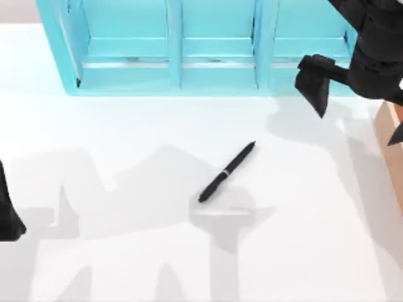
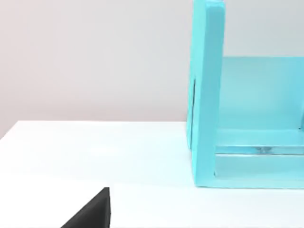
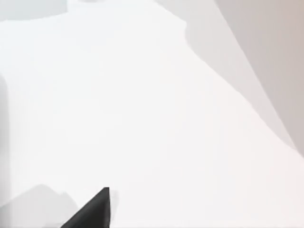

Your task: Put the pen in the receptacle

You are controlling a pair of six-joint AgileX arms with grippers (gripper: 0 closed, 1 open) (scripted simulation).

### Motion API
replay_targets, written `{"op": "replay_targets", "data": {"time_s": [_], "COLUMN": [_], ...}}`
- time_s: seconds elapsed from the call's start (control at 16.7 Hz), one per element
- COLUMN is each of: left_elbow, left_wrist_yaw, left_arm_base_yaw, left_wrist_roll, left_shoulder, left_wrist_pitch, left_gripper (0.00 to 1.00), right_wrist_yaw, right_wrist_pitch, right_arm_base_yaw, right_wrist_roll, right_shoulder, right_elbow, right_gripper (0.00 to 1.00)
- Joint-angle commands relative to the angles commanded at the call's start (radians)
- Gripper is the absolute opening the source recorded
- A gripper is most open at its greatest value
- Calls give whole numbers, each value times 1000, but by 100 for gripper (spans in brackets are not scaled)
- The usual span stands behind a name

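You have yet to start: the pen (image 1: 227, 172) lies loose mid-tabletop (image 1: 126, 126), well short of the turquoise receptacle (image 1: 176, 69), neither right gripper (image 1: 315, 85) nor left gripper (image 1: 9, 217) near it, jaw state indiscernible.

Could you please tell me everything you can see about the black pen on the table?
The pen is slim and black with a small pale band near its middle and one tapered end. It lies flat on the white table, slanted, one end toward the turquoise shelf unit, the other toward the table's near edge. It rests near the table's middle, in front of the shelf and apart from it. Neither gripper touches it.
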Motion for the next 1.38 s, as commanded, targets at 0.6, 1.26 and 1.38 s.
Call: {"op": "replay_targets", "data": {"time_s": [0.6,1.26,1.38], "left_elbow": [0,0,0], "left_wrist_yaw": [0,0,0], "left_arm_base_yaw": [0,0,0], "left_wrist_roll": [0,0,0], "left_shoulder": [0,0,0], "left_wrist_pitch": [0,0,0], "left_gripper": [100,100,100], "right_wrist_yaw": [26,13,13], "right_wrist_pitch": [-408,-445,-449], "right_arm_base_yaw": [222,267,268], "right_wrist_roll": [329,393,393], "right_shoulder": [744,870,884], "right_elbow": [979,1189,1204], "right_gripper": [100,100,100]}}
